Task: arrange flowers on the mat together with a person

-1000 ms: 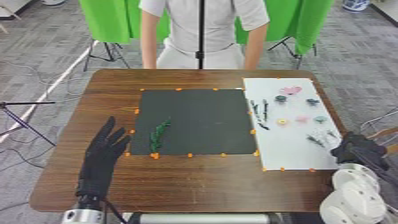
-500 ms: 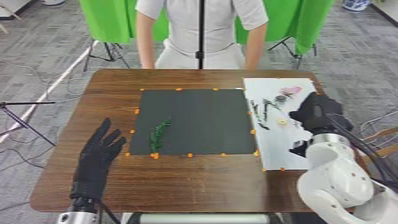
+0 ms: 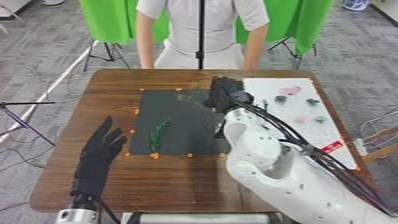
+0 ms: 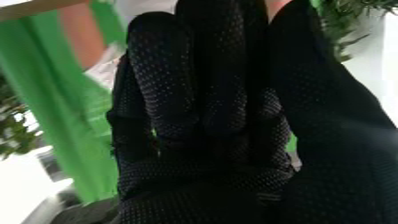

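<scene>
Okay so the brown wooden table [image 3: 187, 187] has the robot's left hand [image 3: 99, 150] loose-fingered on its left side, then there's a dark grey mat [image 3: 184, 125], the right hand [image 3: 224, 92] curled round a wispy yellow-green leafy sprig [image 3: 190, 98] over its far part, and grey carpet [image 3: 44, 65] plus bright green cloth [image 3: 108, 20] behind.

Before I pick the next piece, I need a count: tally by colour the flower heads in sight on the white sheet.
Pink flowers: 2
Green or greyish flowers: 3
Total: 5
The right arm covers part of the white sheet, so more may be hidden.
</scene>
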Controlling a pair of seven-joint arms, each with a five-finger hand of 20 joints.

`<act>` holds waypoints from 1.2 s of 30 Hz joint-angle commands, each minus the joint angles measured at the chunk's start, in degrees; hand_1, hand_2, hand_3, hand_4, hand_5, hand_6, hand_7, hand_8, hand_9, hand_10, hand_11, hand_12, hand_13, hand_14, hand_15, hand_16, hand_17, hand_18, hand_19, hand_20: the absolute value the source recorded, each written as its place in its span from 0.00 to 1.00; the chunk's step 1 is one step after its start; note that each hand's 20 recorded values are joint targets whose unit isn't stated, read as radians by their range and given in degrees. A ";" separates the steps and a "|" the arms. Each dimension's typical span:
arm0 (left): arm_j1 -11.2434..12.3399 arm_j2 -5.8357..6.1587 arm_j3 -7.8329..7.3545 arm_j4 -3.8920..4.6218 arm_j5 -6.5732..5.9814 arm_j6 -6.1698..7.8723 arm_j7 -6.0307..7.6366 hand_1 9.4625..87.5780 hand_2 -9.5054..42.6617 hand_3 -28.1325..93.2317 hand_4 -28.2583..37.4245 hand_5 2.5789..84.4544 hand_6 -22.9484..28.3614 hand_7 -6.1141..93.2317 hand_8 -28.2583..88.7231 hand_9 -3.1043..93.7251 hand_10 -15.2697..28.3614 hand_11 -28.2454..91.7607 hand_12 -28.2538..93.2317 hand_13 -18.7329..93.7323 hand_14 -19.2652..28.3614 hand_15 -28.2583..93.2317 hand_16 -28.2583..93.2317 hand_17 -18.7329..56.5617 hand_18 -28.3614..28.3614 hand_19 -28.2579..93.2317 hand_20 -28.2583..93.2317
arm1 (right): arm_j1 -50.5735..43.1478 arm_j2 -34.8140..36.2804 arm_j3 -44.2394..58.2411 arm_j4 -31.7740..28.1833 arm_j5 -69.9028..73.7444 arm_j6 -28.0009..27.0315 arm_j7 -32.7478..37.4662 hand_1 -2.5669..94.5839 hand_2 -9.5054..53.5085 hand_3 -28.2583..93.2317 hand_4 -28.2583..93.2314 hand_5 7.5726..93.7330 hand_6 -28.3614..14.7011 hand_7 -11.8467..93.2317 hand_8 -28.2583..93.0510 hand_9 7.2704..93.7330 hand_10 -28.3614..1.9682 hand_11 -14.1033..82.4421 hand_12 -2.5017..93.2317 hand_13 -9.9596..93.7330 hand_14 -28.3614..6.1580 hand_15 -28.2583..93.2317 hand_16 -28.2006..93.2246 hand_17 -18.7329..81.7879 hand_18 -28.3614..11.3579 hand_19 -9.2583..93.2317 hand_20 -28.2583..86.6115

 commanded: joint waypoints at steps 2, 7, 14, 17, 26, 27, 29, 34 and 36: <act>-0.29 0.47 -0.20 0.26 0.29 -0.84 -0.27 0.15 0.29 0.86 0.00 0.27 0.45 0.17 0.16 0.31 0.65 0.32 0.33 0.35 0.78 0.41 0.22 0.08 0.87 0.57 0.27 | -2.04 -4.75 -2.65 2.60 0.70 -6.97 -0.17 0.59 0.04 0.68 0.05 0.92 0.72 0.26 0.27 0.99 0.61 0.43 0.24 0.84 0.59 0.74 0.40 0.44 0.18 0.85 0.50; -0.33 0.33 -0.26 0.33 0.26 -0.96 -0.25 0.15 0.29 0.86 0.00 0.27 0.45 0.18 0.16 0.31 0.65 0.32 0.33 0.35 0.78 0.41 0.22 0.08 0.87 0.57 0.27 | -4.01 -5.38 -3.11 3.03 0.60 -11.05 0.35 0.59 0.04 0.67 0.07 0.93 0.71 0.26 0.28 0.99 0.60 0.46 0.24 0.84 0.57 0.76 0.40 0.44 0.18 0.85 0.49; -1.31 0.62 0.33 0.50 0.51 -1.49 -0.82 0.15 0.29 0.86 0.00 0.27 0.45 0.18 0.16 0.31 0.65 0.32 0.33 0.35 0.78 0.41 0.22 0.08 0.87 0.57 0.27 | -4.61 -6.95 -3.52 4.80 0.02 -15.28 1.13 0.58 0.05 0.66 0.08 0.94 0.69 0.27 0.29 1.00 0.58 0.48 0.25 0.84 0.54 0.79 0.40 0.43 0.16 0.86 0.49; -1.66 0.66 0.29 0.70 0.66 -1.78 -0.90 0.15 0.29 0.86 0.00 0.27 0.45 0.17 0.16 0.31 0.65 0.32 0.33 0.35 0.78 0.41 0.22 0.08 0.87 0.57 0.27 | -4.16 -7.56 -3.96 4.84 0.30 -15.81 1.62 0.56 0.06 0.67 0.08 0.96 0.69 0.26 0.28 1.00 0.58 0.50 0.24 0.85 0.53 0.81 0.39 0.44 0.16 0.86 0.49; -1.66 1.15 1.15 0.89 0.43 -1.18 0.17 0.15 0.29 0.86 0.00 0.27 0.45 0.17 0.16 0.31 0.64 0.32 0.33 0.35 0.78 0.41 0.22 0.08 0.86 0.57 0.27 | -2.40 -7.90 -5.21 5.62 -0.05 -14.53 2.10 0.55 0.10 0.67 0.09 0.98 0.70 0.25 0.26 1.00 0.59 0.54 0.22 0.86 0.52 0.83 0.38 0.45 0.15 0.88 0.47; -1.79 1.17 1.03 0.87 0.58 -1.34 -0.23 0.15 0.29 0.86 0.00 0.27 0.45 0.17 0.16 0.31 0.65 0.32 0.33 0.35 0.78 0.41 0.22 0.08 0.86 0.57 0.27 | -2.52 -7.88 -5.22 5.73 -0.61 -13.68 2.27 0.54 0.10 0.67 0.09 0.98 0.70 0.25 0.26 1.00 0.59 0.54 0.22 0.86 0.52 0.82 0.38 0.45 0.15 0.88 0.47; -1.95 0.72 0.98 0.94 0.66 -1.55 -0.68 0.15 0.29 0.86 0.00 0.27 0.45 0.17 0.16 0.31 0.65 0.32 0.33 0.35 0.78 0.41 0.22 0.08 0.86 0.57 0.27 | -2.42 -7.66 -5.23 5.55 -0.80 -13.85 2.30 0.53 0.10 0.67 0.09 0.97 0.70 0.25 0.25 1.00 0.59 0.53 0.22 0.86 0.52 0.82 0.38 0.44 0.14 0.88 0.47; -0.26 0.78 0.52 0.30 0.23 -0.27 0.13 0.16 0.29 0.87 0.00 0.27 0.46 0.17 0.16 0.31 0.65 0.32 0.33 0.35 0.78 0.41 0.22 0.08 0.86 0.57 0.27 | -2.31 -6.68 -5.14 3.64 -1.08 -14.84 1.75 0.49 0.08 0.68 0.09 0.97 0.70 0.26 0.15 1.00 0.59 0.52 0.23 0.86 0.52 0.82 0.38 0.45 0.14 0.89 0.46; 0.27 0.77 0.39 0.00 0.21 0.23 0.15 0.16 0.29 0.87 0.00 0.27 0.46 0.18 0.16 0.31 0.65 0.32 0.33 0.35 0.78 0.41 0.22 0.08 0.86 0.57 0.27 | -3.08 -6.52 -3.94 1.94 -0.55 -13.82 0.72 0.48 0.08 0.67 0.09 0.97 0.69 0.26 0.15 1.00 0.59 0.52 0.23 0.86 0.52 0.82 0.38 0.45 0.13 0.89 0.45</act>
